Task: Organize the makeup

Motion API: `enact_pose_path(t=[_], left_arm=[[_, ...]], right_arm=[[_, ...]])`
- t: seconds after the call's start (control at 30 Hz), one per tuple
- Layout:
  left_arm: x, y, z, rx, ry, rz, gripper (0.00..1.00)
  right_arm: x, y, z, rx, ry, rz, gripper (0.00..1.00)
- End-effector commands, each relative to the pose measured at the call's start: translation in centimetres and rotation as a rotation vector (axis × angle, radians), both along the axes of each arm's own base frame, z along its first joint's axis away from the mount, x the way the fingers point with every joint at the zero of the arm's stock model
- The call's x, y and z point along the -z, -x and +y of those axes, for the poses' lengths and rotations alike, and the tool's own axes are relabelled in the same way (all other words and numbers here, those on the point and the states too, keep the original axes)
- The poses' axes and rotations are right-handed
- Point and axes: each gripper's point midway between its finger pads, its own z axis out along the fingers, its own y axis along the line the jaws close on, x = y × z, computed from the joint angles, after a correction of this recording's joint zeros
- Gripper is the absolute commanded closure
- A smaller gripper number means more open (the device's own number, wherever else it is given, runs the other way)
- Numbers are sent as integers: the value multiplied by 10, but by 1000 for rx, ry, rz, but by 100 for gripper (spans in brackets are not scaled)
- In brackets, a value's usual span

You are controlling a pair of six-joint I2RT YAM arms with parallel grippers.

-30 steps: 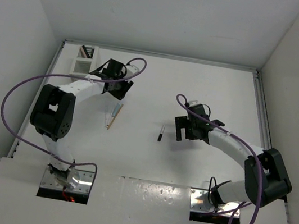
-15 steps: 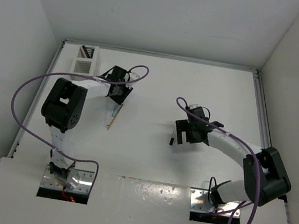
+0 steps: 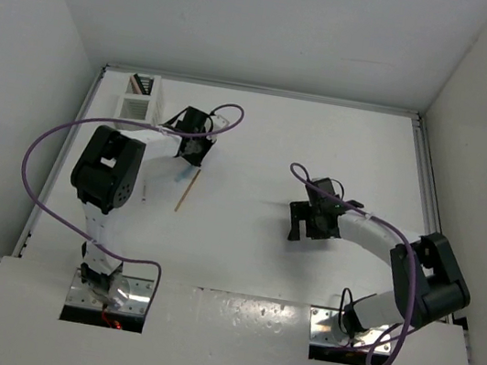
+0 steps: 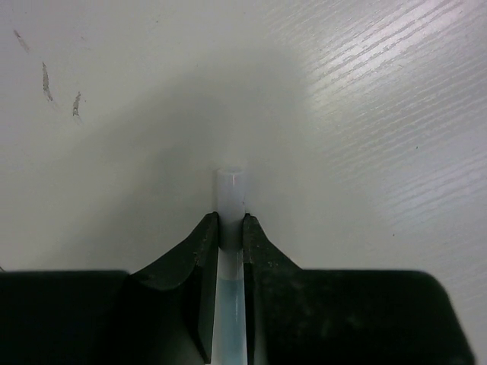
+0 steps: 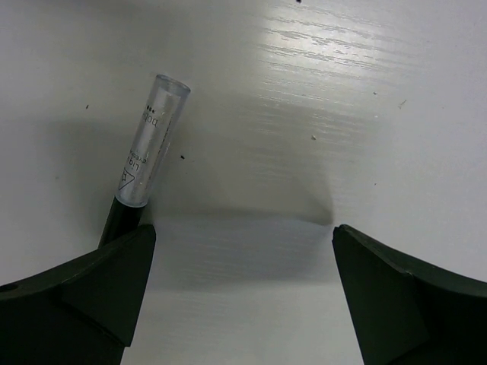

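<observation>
Table point(image 3: 261, 130) lay white beneath both arms in the top view. Left arm point(image 3: 108, 170) reached toward 1 o'clock; right arm point(image 3: 414, 274) curled in from 4 o'clock. Slatted white holder point(image 3: 138, 96) stood in the table's 11 o'clock corner. Left gripper point(image 3: 192, 147) hung at 4 o'clock of the holder, near it. In its wrist view the jaws were pinched tight on a white stick point(image 4: 230, 194), whose blunt end stuck out past the fingertips toward 12 o'clock. Right gripper point(image 3: 304, 222) sat low at 3 o'clock of the table's centre, its jaws spread wide and holding nothing. Tan stick point(image 3: 184, 194) lay flat on the table at 6 o'clock of the left gripper, apart from it. Black stick point(image 5: 144, 167) with a clear cap lay at 10 o'clock in the right wrist view, cap pointing to 1 o'clock. Its dark end ran behind the finger point(image 5: 84, 296) at 8 o'clock; whether they touched could not be told.
</observation>
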Motion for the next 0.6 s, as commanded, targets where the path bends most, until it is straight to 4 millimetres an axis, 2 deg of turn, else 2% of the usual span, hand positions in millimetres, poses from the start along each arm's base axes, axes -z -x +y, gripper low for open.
enact_pose_path(t=[0.0, 0.2, 0.23, 0.33, 0.4, 0.43, 0.47, 0.57], left_arm=[[14, 3, -5, 0, 8, 34, 98], [6, -5, -8, 11, 44, 14, 100], [-1, -9, -12, 28, 55, -2, 100], [-34, -18, -22, 68, 98, -55, 100], [-70, -26, -29, 106, 123, -120, 100], [-103, -35, -40, 133, 154, -179, 100], [-100, -31, -41, 138, 157, -160, 100], [-170, -47, -45, 152, 198, -274, 100]], right_arm=[[5, -1, -13, 52, 33, 2, 0], [-1, -3, -19, 43, 51, -13, 0], [-1, -4, -19, 47, 51, -17, 0], [-4, -5, -19, 38, 52, -25, 0], [-5, -5, -18, 30, 46, -28, 0], [-6, -7, -18, 28, 48, -36, 0], [-6, -7, -17, 25, 45, -37, 0], [-8, -9, -15, 15, 39, -39, 0]])
